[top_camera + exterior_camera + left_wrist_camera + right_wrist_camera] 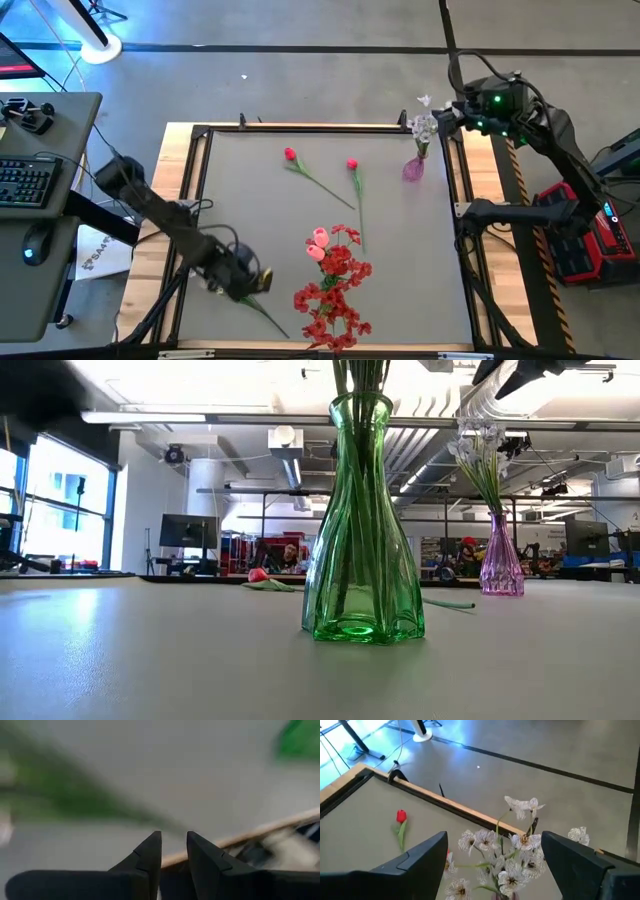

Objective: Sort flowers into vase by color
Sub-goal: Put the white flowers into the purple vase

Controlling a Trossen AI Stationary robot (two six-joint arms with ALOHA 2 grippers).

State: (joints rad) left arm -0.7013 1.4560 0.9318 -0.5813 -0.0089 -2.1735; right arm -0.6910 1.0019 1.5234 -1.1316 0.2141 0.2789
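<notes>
A green glass vase (360, 530) stands near the table's near edge, with red blossom clusters (335, 295) and pink buds (318, 245) in it. A purple vase (413, 168) at the far right holds white sprays (425, 128). Two single red buds (290, 155) (352, 165) lie on the table by their stems. My left gripper (256, 283) is low at the near left, partly open above a thin green stem (272, 318). My right gripper (494, 836) hangs open above the white sprays (512, 865), one finger on either side, touching nothing. My left gripper holds nothing between its two fingertips, which stand almost together. In the high view the stem runs from below the fingers toward the near edge, flat on the table. Its blossom is hidden.
A raised wooden frame (300, 128) rims the grey table. The green vase stands close to the stem below my left gripper. A desk with a keyboard (25, 180) stands left of the table. People show in the room beyond (290, 552).
</notes>
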